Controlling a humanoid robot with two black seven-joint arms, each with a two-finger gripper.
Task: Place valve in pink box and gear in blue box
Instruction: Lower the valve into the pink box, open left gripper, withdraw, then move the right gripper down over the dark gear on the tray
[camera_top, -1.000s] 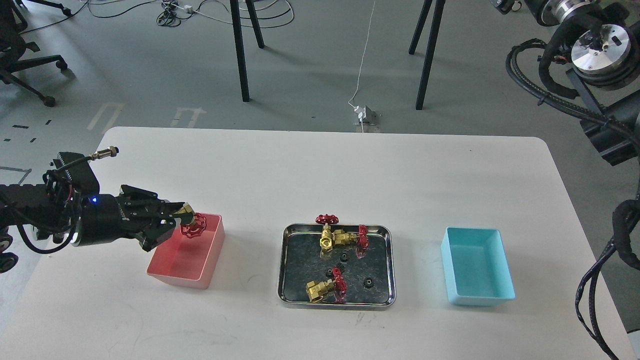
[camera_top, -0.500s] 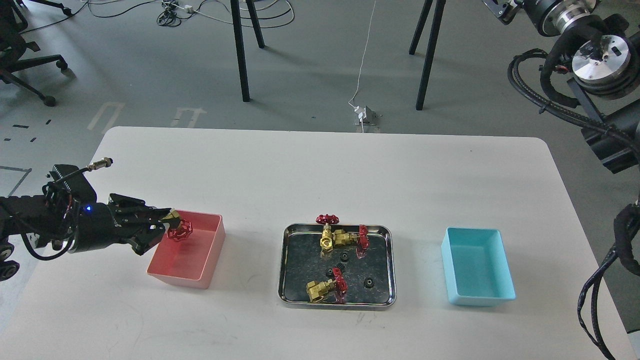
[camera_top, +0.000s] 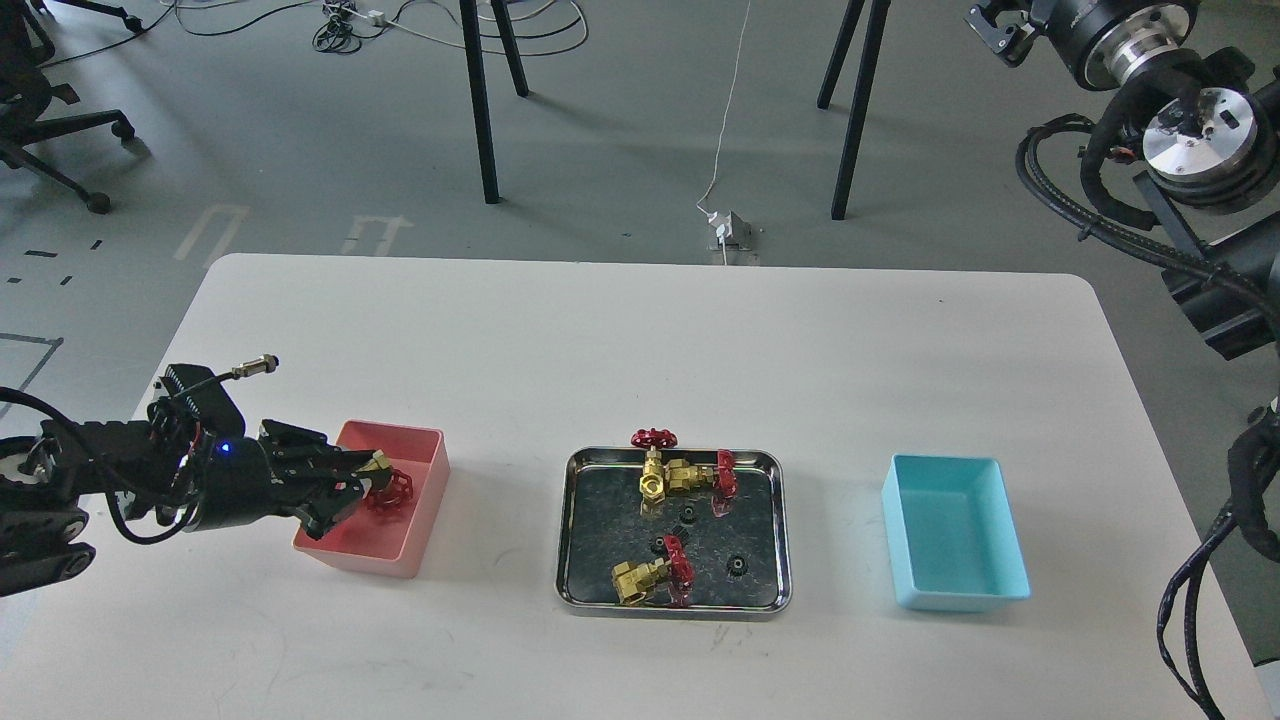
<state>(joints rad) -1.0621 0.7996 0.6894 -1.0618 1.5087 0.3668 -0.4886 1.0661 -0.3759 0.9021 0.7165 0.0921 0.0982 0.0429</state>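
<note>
My left gripper is shut on a brass valve with a red handwheel and holds it low inside the pink box at the table's left. Three more valves lie in the steel tray at the centre, with several tiny black gears among them. The blue box stands empty at the right. My right arm rises at the far right; its gripper sits at the top edge, seen small and dark.
The white table has bare surface behind and in front of the boxes. Black tripod legs and cables stand on the floor beyond the far edge. Thick cables of my right arm hang along the right edge.
My left gripper has dropped lower with the valve, moving it down into the pink box. The right arm has shifted slightly downward.
</note>
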